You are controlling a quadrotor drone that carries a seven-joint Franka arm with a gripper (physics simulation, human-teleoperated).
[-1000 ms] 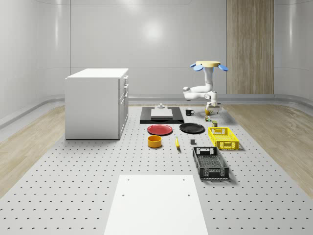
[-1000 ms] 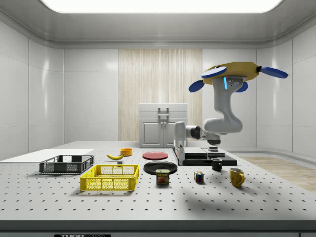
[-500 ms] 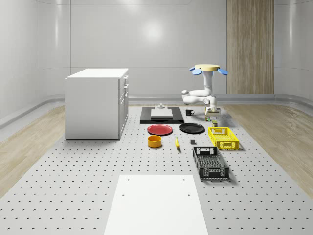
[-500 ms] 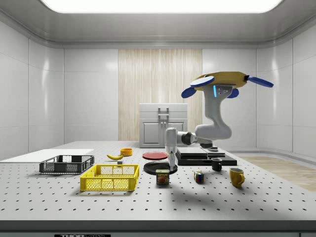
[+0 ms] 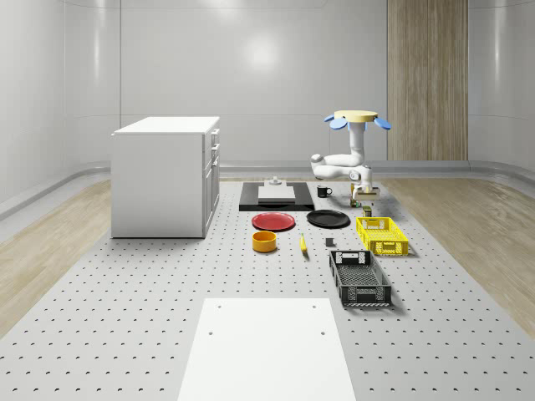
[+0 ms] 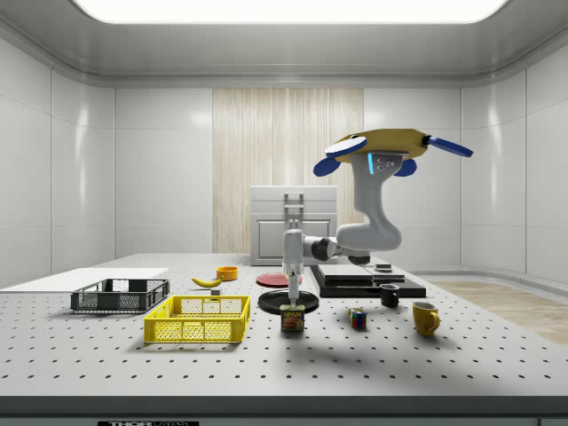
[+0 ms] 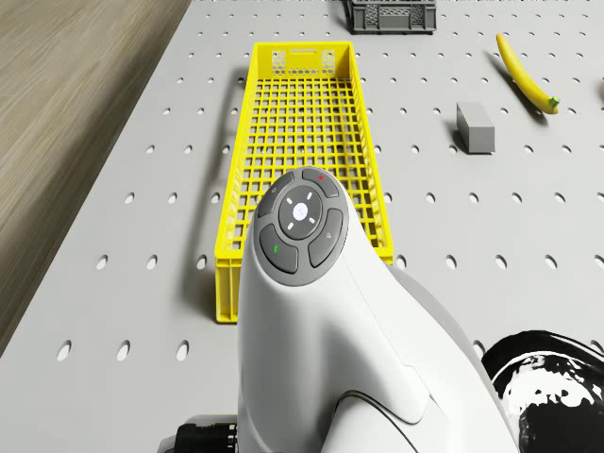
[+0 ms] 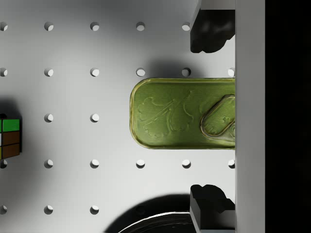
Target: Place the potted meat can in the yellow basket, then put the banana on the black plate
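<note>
The potted meat can (image 6: 293,318) stands upright on the table between the yellow basket (image 6: 197,319) and the Rubik's cube. In the wrist view its green lid (image 8: 182,114) lies between my two dark fingers (image 8: 209,31). My gripper (image 6: 292,299) points straight down just above the can, open (image 8: 209,116) and holding nothing. The drone (image 6: 382,146) hovers above the table, behind the can. The banana (image 7: 527,75) lies beyond the basket (image 7: 302,142). The black plate (image 6: 288,302) sits just behind the can, its rim (image 8: 146,221) close to one finger.
A Rubik's cube (image 6: 357,318), a yellow mug (image 6: 425,317) and a black mug (image 6: 389,295) stand to the side view's right of the can. A black crate (image 5: 359,276), red plate (image 5: 273,220), orange bowl (image 5: 264,241) and white cabinet (image 5: 167,175) lie farther off. A grey block (image 7: 475,126) sits near the basket.
The drone has shifted toward the side view's left and dropped lower. The arm has carried the gripper from between the can and the Rubik's cube to directly over the can.
</note>
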